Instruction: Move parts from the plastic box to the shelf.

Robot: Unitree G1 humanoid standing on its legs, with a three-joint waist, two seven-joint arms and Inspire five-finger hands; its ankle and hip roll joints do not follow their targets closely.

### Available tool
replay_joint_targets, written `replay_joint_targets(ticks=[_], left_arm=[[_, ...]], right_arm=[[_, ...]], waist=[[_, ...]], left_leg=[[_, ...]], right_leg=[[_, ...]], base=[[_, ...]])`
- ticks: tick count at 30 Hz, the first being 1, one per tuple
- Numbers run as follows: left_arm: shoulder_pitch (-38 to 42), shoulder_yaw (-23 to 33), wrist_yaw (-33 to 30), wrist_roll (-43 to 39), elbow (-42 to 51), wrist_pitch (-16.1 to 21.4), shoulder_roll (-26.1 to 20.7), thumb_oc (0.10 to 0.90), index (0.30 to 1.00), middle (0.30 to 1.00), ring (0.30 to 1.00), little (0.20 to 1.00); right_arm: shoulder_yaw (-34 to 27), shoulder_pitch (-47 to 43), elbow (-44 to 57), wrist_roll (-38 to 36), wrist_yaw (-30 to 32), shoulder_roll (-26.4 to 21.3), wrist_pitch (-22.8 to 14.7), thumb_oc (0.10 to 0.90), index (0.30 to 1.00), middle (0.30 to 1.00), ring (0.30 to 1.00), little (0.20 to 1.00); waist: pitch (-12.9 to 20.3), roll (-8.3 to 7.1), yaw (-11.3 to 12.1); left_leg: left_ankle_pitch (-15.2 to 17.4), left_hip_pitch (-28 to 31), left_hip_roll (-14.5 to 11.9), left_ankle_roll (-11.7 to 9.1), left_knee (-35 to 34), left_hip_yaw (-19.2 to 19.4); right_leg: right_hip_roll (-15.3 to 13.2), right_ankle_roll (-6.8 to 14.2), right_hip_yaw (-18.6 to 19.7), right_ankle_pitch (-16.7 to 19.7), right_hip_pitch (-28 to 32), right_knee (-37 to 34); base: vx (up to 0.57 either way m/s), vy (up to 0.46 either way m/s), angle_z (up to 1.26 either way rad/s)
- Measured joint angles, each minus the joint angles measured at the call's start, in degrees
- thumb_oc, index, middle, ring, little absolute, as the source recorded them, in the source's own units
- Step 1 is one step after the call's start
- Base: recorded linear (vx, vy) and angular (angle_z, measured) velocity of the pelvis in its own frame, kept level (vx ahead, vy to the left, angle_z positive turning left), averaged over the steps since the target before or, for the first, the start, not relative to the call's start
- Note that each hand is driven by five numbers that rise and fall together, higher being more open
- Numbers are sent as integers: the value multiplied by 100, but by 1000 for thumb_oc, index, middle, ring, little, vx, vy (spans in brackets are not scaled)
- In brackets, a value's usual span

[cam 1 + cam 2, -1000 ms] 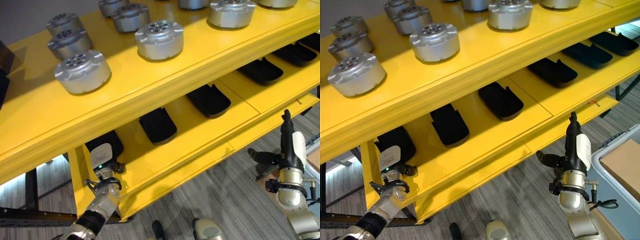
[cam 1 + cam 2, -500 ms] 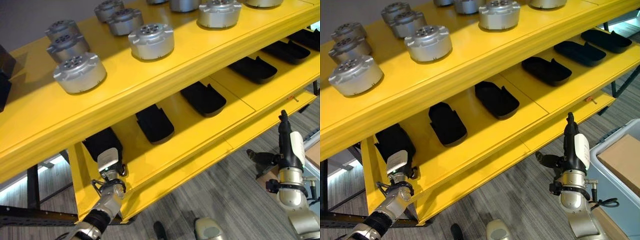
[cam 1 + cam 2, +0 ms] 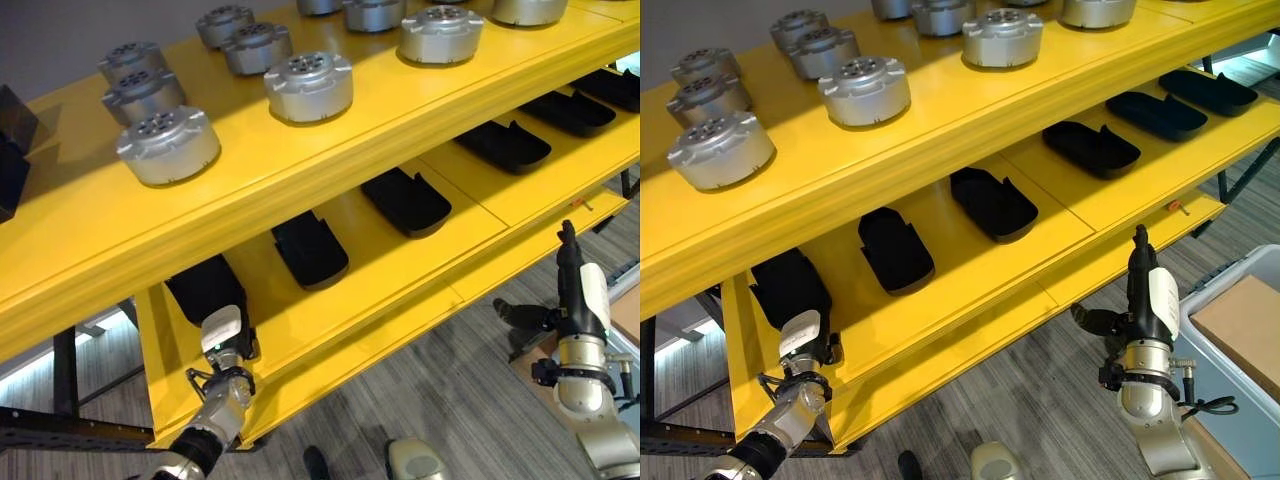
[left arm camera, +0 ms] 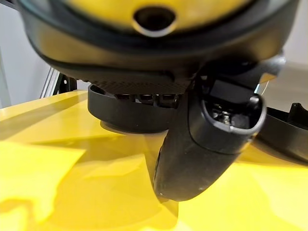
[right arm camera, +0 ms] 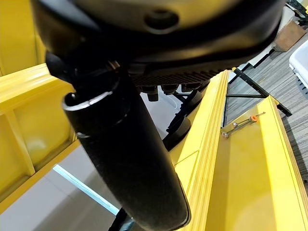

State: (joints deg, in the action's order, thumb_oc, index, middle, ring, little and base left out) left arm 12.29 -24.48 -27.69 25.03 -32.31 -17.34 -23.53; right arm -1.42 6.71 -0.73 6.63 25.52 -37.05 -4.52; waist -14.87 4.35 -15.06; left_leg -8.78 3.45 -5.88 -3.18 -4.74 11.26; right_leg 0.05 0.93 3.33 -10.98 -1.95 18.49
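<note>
The yellow shelf (image 3: 390, 325) carries several black moulded parts on its lower level. The leftmost black part (image 3: 205, 288) lies at the shelf's left end, and it also shows in the left wrist view as black part (image 4: 125, 113). My left hand (image 3: 222, 330) hovers just in front of that part, over the shelf's front edge. Its fingers are relaxed and its thumb (image 4: 202, 139) points down at the yellow surface, clear of the part. My right hand (image 3: 1145, 290) points level forward in front of the shelf's right half, fingers straight and holding nothing.
Several silver round parts (image 3: 308, 85) stand on the top level. A grey plastic box (image 3: 1230, 280) with a cardboard piece (image 3: 1245, 330) sits on the floor at the right. A small orange-tipped tool (image 3: 1177, 207) lies near the lower level's right end.
My left hand has moved lower, close to the leftmost black part. The camera has shifted slightly. The right hand has stayed put.
</note>
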Motion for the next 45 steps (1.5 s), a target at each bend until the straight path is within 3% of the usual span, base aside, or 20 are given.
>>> replay_joint_targets(ticks=[16, 29, 45], left_arm=[[-44, 28, 88, -215, 251, -5, -10, 900, 1000, 1000, 1000, 1000], [-434, 55, 221, -212, 956, -4, -57, 900, 1000, 1000, 1000, 1000], [-554, 46, 341, -186, 1115, 163, -108, 900, 1000, 1000, 1000, 1000]], right_arm=[[0, 3, 0, -1, 9, 3, 90, 900, 1000, 1000, 1000, 1000], [-1, 10, 2, -4, 104, 6, 129, 900, 1000, 1000, 1000, 1000], [-1, 9, 3, -10, 210, 7, 180, 900, 1000, 1000, 1000, 1000]], waist=[[18, 29, 21], [29, 51, 132], [67, 148, 269]], left_leg=[[-28, -59, -2, -4, 0, -51], [-64, -149, -8, -37, 0, -145], [-74, -234, -9, -49, 1, -206]], right_leg=[[-10, -38, -86, -34, -75, 72], [-11, -87, -172, -92, -165, 157], [-15, -93, -228, -145, -239, 178]], base=[[-1, -1, 1], [-15, -6, 3], [-5, 0, 2]])
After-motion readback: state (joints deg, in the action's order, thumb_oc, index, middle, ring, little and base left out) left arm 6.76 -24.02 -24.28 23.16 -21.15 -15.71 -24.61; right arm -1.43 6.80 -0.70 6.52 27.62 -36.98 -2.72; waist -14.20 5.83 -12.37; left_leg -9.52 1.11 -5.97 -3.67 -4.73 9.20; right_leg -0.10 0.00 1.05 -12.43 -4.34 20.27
